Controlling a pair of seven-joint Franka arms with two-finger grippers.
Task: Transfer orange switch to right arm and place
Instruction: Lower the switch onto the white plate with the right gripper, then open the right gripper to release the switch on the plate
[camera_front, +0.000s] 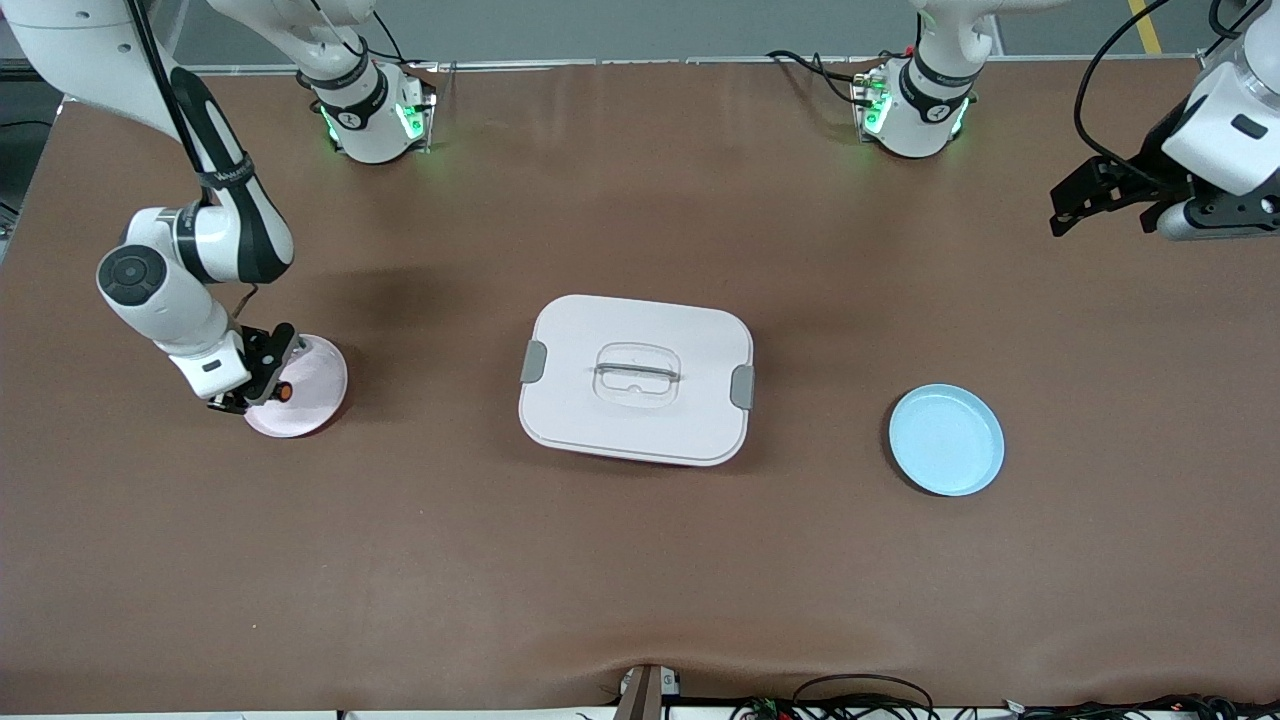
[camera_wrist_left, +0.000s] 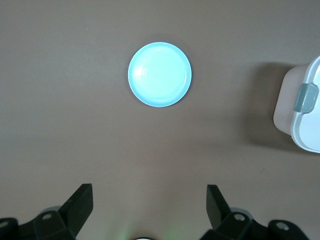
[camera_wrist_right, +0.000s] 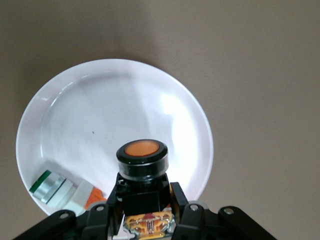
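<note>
My right gripper (camera_front: 265, 385) is shut on the orange switch (camera_front: 284, 392), a small black push-button with a round orange cap. It holds the switch just over the pale pink plate (camera_front: 318, 372) at the right arm's end of the table. In the right wrist view the switch (camera_wrist_right: 142, 155) sits between the fingers (camera_wrist_right: 111, 200) of the right gripper (camera_wrist_right: 144, 196), cap pointing out over the plate (camera_wrist_right: 100, 110). My left gripper (camera_front: 1075, 200) waits open and empty, raised over the left arm's end of the table. The left gripper (camera_wrist_left: 150, 200) shows spread fingers in its wrist view.
A silver-green and white-orange part (camera_wrist_right: 57, 189) lies in the pink plate near its rim. A white lidded box (camera_front: 637, 378) stands at the table's middle, also in the left wrist view (camera_wrist_left: 302, 107). A light blue plate (camera_front: 946, 440) (camera_wrist_left: 160, 74) lies toward the left arm's end.
</note>
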